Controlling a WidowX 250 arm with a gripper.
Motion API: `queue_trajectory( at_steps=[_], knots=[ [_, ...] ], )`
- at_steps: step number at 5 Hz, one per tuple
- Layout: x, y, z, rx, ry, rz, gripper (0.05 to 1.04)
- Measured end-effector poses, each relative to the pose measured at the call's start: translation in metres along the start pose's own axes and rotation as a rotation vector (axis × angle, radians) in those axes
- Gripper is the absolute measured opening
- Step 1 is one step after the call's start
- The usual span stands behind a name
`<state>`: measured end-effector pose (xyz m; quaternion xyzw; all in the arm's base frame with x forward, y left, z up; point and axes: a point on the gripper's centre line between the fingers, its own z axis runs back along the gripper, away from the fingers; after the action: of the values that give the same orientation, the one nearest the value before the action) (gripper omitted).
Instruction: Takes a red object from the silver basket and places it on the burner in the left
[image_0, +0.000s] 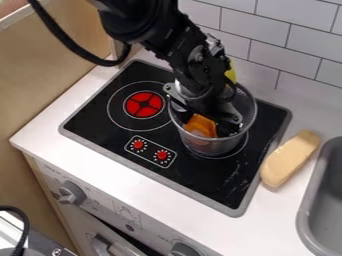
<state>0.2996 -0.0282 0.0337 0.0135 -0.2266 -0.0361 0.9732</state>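
- From where I'm standing, the pincer (215, 119) is down inside the silver basket (210, 146), with the black arm (180, 47) leaning over it from the top of the view.
- The thing to fetch must be the orange piece (202, 125) in that basket; it looks more orange than red to me.
- It lies right by the pincer's lower end, a little to the left and on the side towards the stove's front. So there's hardly any sideways reach in it; what counts is getting it properly between the gripping faces.
- The pincer is apart, not clamped on the piece, though the arm and the wire mesh hide a lot.
- I can't make out the piece's long axis, with part of it covered, so I'd want that settled before any lift.
- The basket wall stands close around both, so I'd go straight up first; a slanting pull could snag the rim or drag the basket along.
- Once clear, the left burner (143, 104) is a short way off to the left, across the black stove top (95, 121).
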Motion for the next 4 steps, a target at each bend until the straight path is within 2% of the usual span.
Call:
queue_trajectory(
  at_steps=[1,2,4],
  knots=[
    [0.0002,-0.0019,0.0020,0.000,0.033,-0.016,0.806],
    [-0.0019,-0.0030,0.0035,-0.001,0.062,-0.025,0.721],
    [-0.0071,-0.0064,0.0071,0.003,0.105,-0.002,0.717]
  ],
)
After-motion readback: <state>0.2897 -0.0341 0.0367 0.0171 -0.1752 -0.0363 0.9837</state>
